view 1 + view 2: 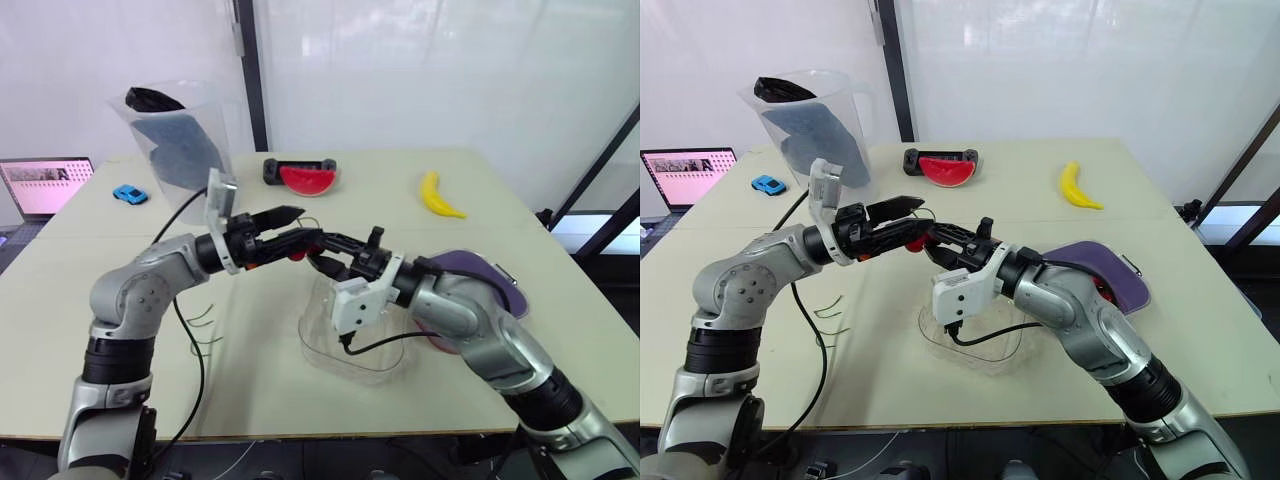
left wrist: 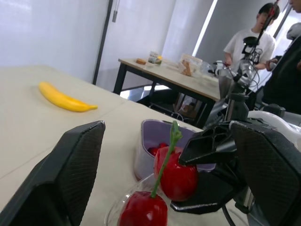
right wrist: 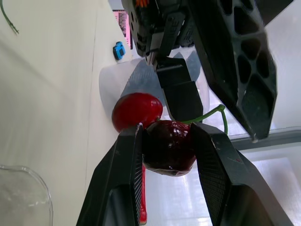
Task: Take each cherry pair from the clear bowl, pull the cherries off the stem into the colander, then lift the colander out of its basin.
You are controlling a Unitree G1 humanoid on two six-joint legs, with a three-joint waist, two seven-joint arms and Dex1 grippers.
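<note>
The left hand (image 1: 300, 228) and right hand (image 1: 322, 252) meet tip to tip above the clear bowl (image 1: 330, 358), with the cherry pair (image 2: 176, 174) filling the gap between them. The right wrist and its black cable (image 1: 385, 343) hang over the bowl's mouth, and the right forearm covers much of the colander (image 1: 1125, 278). The tabletop (image 1: 400, 215) lies bare between the arms and the far row of pitcher (image 1: 185, 130), watermelon slice (image 1: 308, 178) and banana (image 1: 437, 195). Loose stems (image 1: 203, 322) lie near the left arm.
</note>
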